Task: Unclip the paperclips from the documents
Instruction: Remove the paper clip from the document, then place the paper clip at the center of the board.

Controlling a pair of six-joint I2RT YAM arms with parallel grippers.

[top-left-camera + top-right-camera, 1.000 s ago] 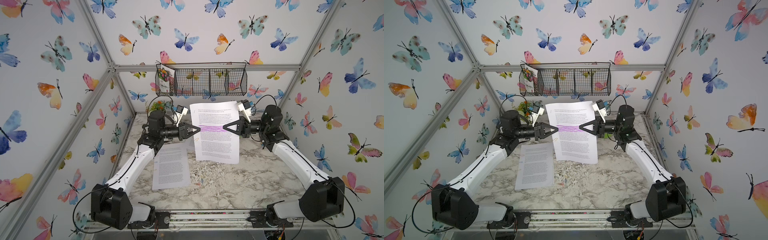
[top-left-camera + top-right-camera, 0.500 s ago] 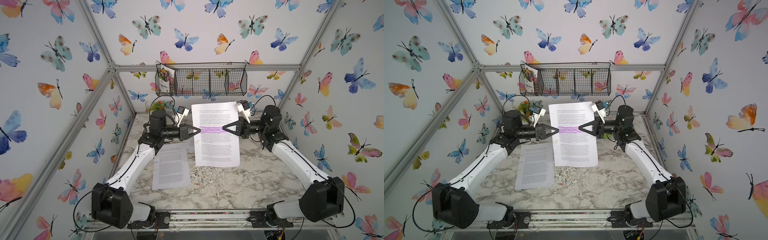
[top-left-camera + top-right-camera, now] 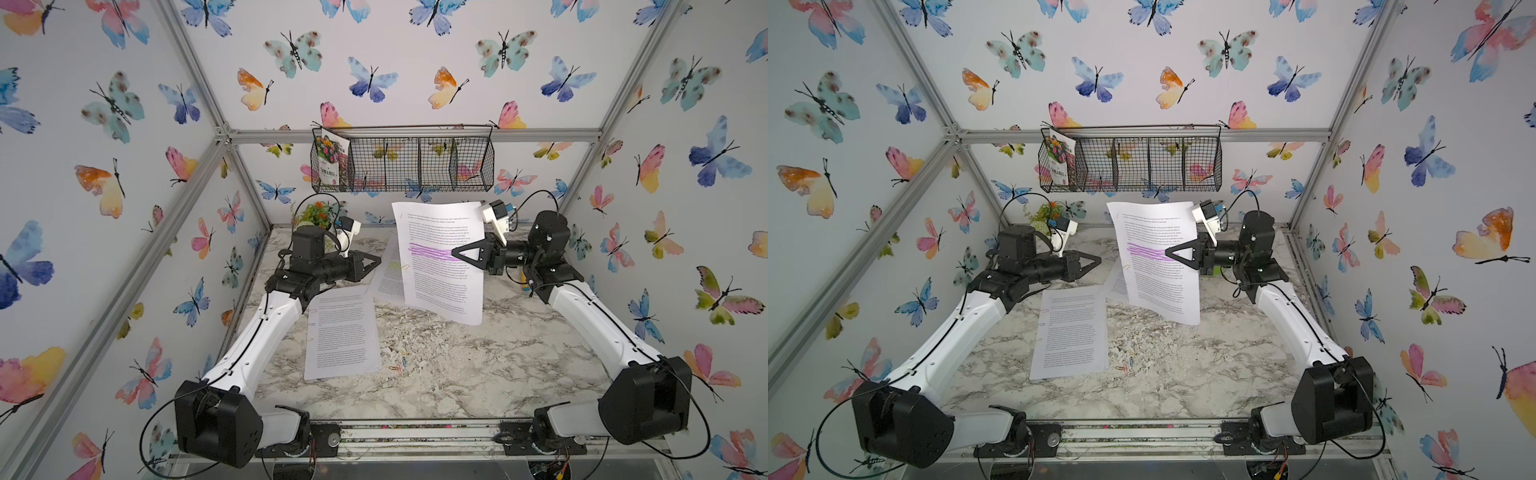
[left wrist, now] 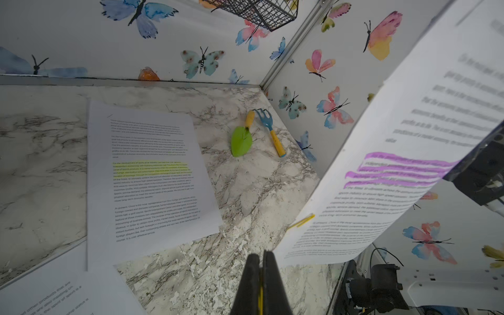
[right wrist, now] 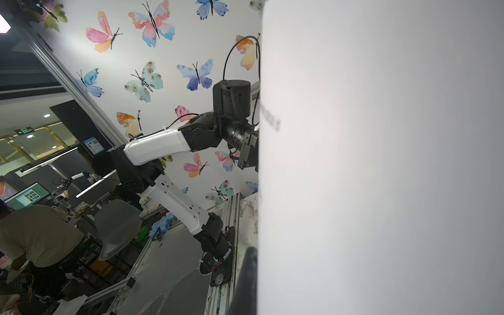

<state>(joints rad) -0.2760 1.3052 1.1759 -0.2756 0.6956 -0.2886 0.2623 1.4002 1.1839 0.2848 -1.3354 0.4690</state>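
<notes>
Black wire wall basket (image 3: pixel 457 166) hangs on the back wall; one colourful flower seed packet (image 3: pixel 330 160) stands in its end compartment on my left side. Documents, three: purple-highlighted white text document (image 3: pixel 440 291) held upright, clear of the marble tabletop (image 3: pixel 498 365); yellow-green-highlighted white document (image 4: pixel 147 174) flat behind it, mostly hidden in both top views; unhighlighted white document (image 3: pixel 340 332) flat near my left arm, cut off at a corner of the left wrist view. My right gripper (image 3: pixel 454 252) pinches the purple one at its right edge, level with the highlight. My left gripper (image 3: pixel 377 262) is pressed together, near that sheaf's other edge but apart from it; a thin yellow line shows in the seam between its fingers (image 4: pixel 252 272). One yellow wire paperclip (image 4: pixel 301 221) sits on that free edge, below the highlight. Small clips (image 3: pixel 312 311) on the plain sheaf's outer edge and loose paperclips (image 3: pixel 397 368) on the marble by its near corner are too tiny for a sure count, maybe three and four. One green toy trowel (image 4: pixel 241 141) and one blue toy rake (image 4: pixel 268 128) lie side by side in the back right corner. One small potted plant with orange flowers (image 3: pixel 313 214) stands behind my left wrist. The right wrist view is mostly the blank back of the held sheaf; only a dark sliver of one finger (image 5: pixel 246 281) shows.
</notes>
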